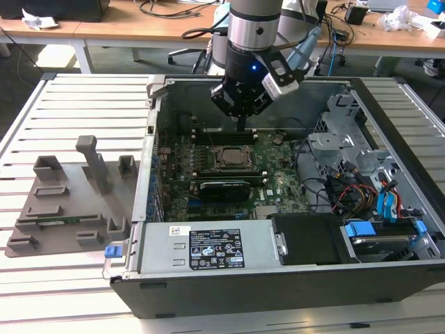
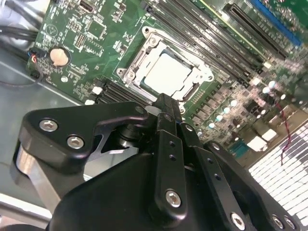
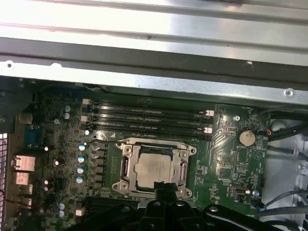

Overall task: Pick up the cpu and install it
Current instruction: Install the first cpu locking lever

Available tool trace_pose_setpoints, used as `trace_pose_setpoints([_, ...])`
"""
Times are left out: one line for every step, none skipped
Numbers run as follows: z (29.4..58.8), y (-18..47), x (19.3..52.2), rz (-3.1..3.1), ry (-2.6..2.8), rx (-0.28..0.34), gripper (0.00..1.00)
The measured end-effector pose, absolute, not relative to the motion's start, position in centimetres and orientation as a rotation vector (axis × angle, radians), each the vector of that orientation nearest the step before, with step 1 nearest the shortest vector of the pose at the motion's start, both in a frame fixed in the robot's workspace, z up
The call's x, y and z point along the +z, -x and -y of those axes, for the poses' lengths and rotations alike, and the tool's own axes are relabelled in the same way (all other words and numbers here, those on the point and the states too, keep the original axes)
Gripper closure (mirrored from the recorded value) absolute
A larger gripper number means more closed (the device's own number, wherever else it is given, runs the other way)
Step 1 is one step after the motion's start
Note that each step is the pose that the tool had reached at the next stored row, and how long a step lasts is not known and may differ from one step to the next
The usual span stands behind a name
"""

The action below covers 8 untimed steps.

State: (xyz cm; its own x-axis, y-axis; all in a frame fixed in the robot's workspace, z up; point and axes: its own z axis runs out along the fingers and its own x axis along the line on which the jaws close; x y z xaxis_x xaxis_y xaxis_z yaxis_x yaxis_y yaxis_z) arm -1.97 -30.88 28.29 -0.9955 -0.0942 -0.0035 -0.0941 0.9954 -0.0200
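CPU [image 3: 155,168]: seated in socket [image 3: 126,166], frame centre. Gripper [image 2: 166,103]: closed, empty, just above. Risk: descending fingers scrape chip.

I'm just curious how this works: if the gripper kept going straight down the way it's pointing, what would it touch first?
Probably the cpu seated in its socket, or the socket's edge; the gripper hangs just above it, though depth is hard to judge.

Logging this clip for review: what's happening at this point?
A robot arm hangs over an open computer case, its gripper just above the motherboard. The cpu already lies in the metal-framed socket, as both wrist views show. The gripper holds nothing, its fingers together, poised next to the socket.
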Motion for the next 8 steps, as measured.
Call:
trace_pose_setpoints([30.88,1.96,28.29,-3.133,0.148,-0.031,0.89])
trace_pose_setpoints([30.88,1.97,28.29,-3.133,0.148,-0.031,0.89])
trace_pose_setpoints([30.88,1.97,28.29,-3.133,0.148,-0.031,0.89])
trace_pose_setpoints([30.88,1.97,28.29,-3.133,0.148,-0.031,0.89])
trace_pose_setpoints([30.88,1.97,28.29,-3.133,0.148,-0.031,0.89])
trace_pose_setpoints([30.88,1.98,28.29,-3.133,0.148,-0.031,0.89])
trace_pose_setpoints([30.87,2.00,28.29,-3.133,0.148,-0.031,0.89])
trace_pose_setpoints([30.87,2.02,28.29,-3.133,0.148,-0.031,0.89])
